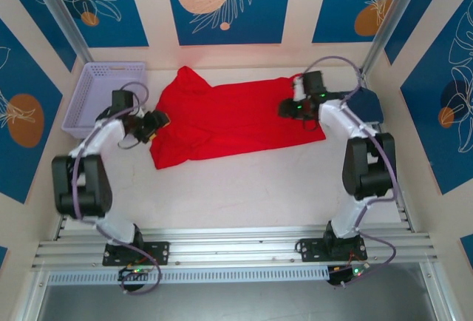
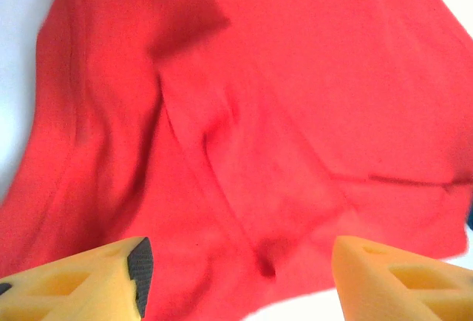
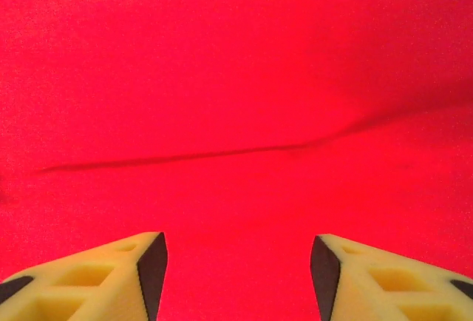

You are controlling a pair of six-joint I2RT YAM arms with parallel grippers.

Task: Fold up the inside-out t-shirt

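The left gripper (image 2: 238,280) is released: its yellow fingers (image 2: 89,280) stand wide apart with nothing between them. Seen from above, this gripper (image 1: 154,123) hovers at the left edge of the inside-out t-shirt (image 1: 229,117), which spreads away to its right across the far half of the table (image 1: 251,188). Just ahead of the fingertips the red cloth (image 2: 259,114) is rumpled, with soft folds running across it and a pale strip of table showing past its edges. On the gripper's other side, a little apart from the shirt, stands the lavender basket (image 1: 81,99).

The right gripper (image 1: 285,108) is likewise released, its jaws parted and empty, and it is poised over the right part of the shirt. Below and ahead of its fingers (image 3: 96,276) the fabric (image 3: 236,77) lies nearly flat, crossed by one long shallow crease. Behind this gripper, to its right, a navy blue garment (image 1: 366,105) lies neatly folded near the shirt's edge.
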